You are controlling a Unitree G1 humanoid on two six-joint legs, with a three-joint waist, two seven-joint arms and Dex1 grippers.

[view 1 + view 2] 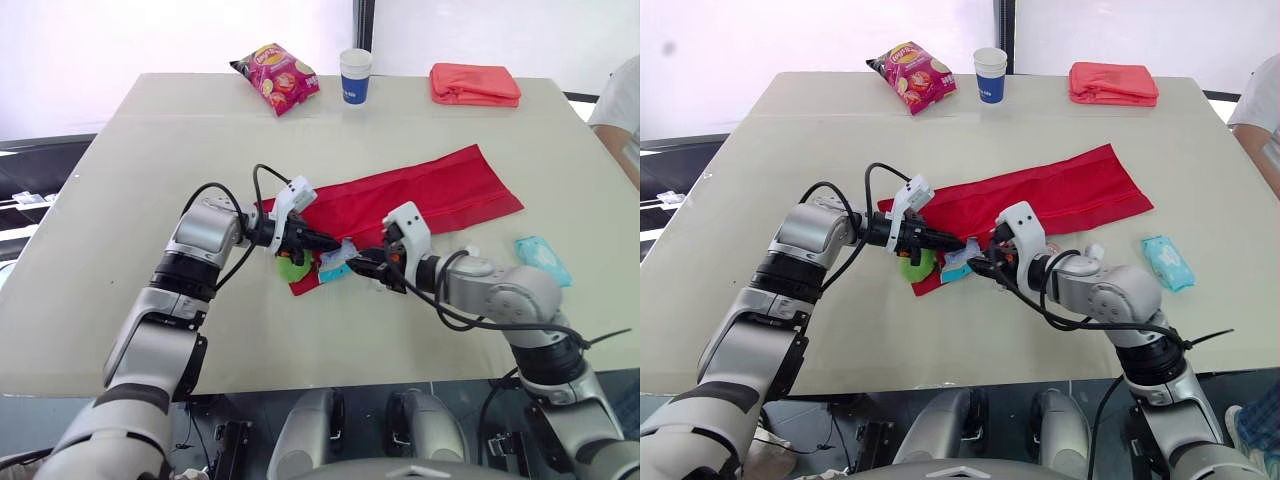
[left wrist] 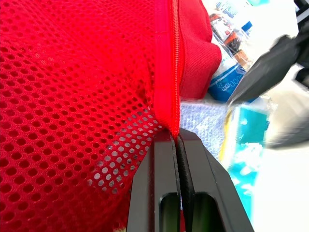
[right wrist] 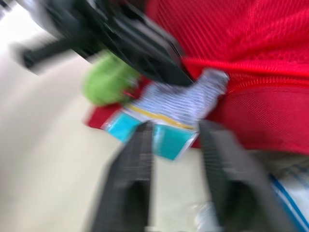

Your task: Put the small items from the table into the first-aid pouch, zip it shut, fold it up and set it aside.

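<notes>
Here, left fingers (image 2: 164, 193) pinching pouch (image 2: 72, 96), right fingers (image 3: 133, 179) spread

The right claw (image 3: 176, 129) holds its two fingers apart. A teal packet (image 3: 166, 139) with a pale striped end lies between the fingertips; whether they touch it I cannot tell. Just ahead of the claw the red mesh pouch (image 3: 270, 58) is spread on the pale counter (image 3: 43, 159). The left claw (image 3: 164, 63), blurred, reaches to the pouch's near edge, just beyond the packet. A green item (image 3: 106, 82) sits beside it. A blue and white packet (image 3: 289, 193) lies close by one finger.
</notes>
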